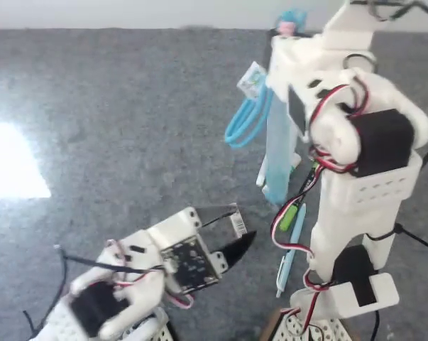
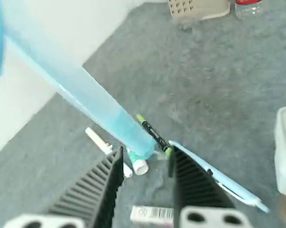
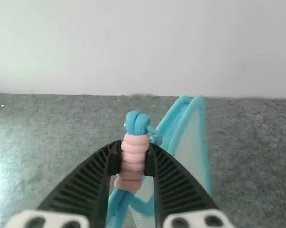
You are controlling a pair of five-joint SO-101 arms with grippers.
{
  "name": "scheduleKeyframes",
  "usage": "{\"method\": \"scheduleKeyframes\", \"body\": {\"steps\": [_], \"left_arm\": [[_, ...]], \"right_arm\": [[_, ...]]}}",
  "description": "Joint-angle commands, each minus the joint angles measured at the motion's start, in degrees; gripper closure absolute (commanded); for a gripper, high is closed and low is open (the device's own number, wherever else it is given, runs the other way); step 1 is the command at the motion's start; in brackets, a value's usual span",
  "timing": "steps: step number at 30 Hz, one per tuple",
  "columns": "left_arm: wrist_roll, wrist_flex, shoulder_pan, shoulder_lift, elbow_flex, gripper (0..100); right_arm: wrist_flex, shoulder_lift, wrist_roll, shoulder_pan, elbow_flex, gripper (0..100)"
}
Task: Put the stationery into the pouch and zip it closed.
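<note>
Aloft, translucent blue pouch (image 3: 192, 137) in ribbed right pincer (image 3: 132, 153)

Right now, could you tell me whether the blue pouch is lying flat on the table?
No, the blue pouch hangs from its pink pull, which the right gripper clamps above the table.

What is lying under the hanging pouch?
Below the lower end of the pouch, on the table, lie a green marker, a white stick and a light blue pen. Whatever sits directly beneath the pouch's end is covered.
</note>
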Motion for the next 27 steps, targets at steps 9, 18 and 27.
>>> {"method": "scheduleKeyframes", "body": {"steps": [9, 18, 27], "left_arm": [[12.22, -20.84, 4.31, -0.18, 11.12, 87], [16.62, -29.19, -5.54, 3.16, 12.26, 87], [21.45, -36.66, -16.35, 9.58, 12.97, 86]], "right_arm": [[0.75, -0.13, -0.44, -4.62, -2.64, 99.3], [2.68, -0.22, -0.18, -6.02, -2.73, 99.3], [4.26, -0.22, 1.05, -11.12, -2.73, 99.3]]}}
